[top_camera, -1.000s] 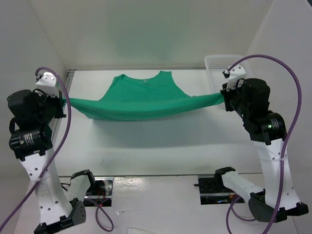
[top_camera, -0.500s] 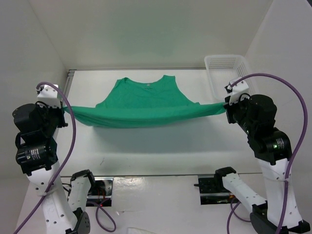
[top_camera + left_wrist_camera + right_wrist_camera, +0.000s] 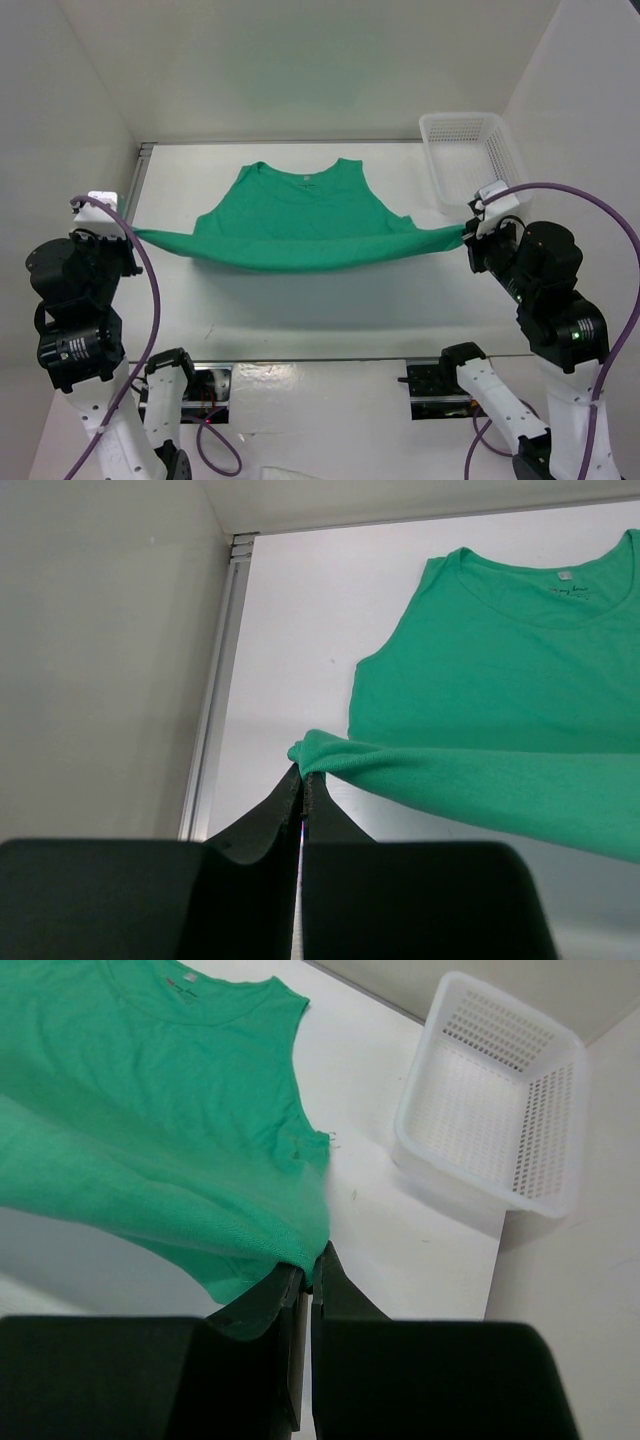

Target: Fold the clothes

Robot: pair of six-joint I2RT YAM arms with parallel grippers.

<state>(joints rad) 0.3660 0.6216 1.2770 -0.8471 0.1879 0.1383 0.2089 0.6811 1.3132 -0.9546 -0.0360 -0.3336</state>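
The clothes are one emerald-green sleeveless shirt (image 3: 295, 215), its collar end lying flat on the white table and its near part lifted and stretched between my two grippers. My left gripper (image 3: 128, 236) is shut on the shirt's left end; in the left wrist view that gripper (image 3: 303, 777) pinches a bunched corner of the shirt (image 3: 480, 710). At the right, my right gripper (image 3: 467, 232) is shut on the other end. The right wrist view shows this gripper (image 3: 313, 1260) clamping the fabric edge of the shirt (image 3: 150, 1130).
A white plastic mesh basket (image 3: 468, 158) stands at the back right of the table, close beyond my right gripper, and appears in the right wrist view as the basket (image 3: 495, 1085). A metal rail (image 3: 215, 680) runs along the table's left edge by the white wall.
Both grippers have drawn toward the near edge of the table, pulling the stretched lower part of the shirt with them. The collar end has slid the same way, still flat.
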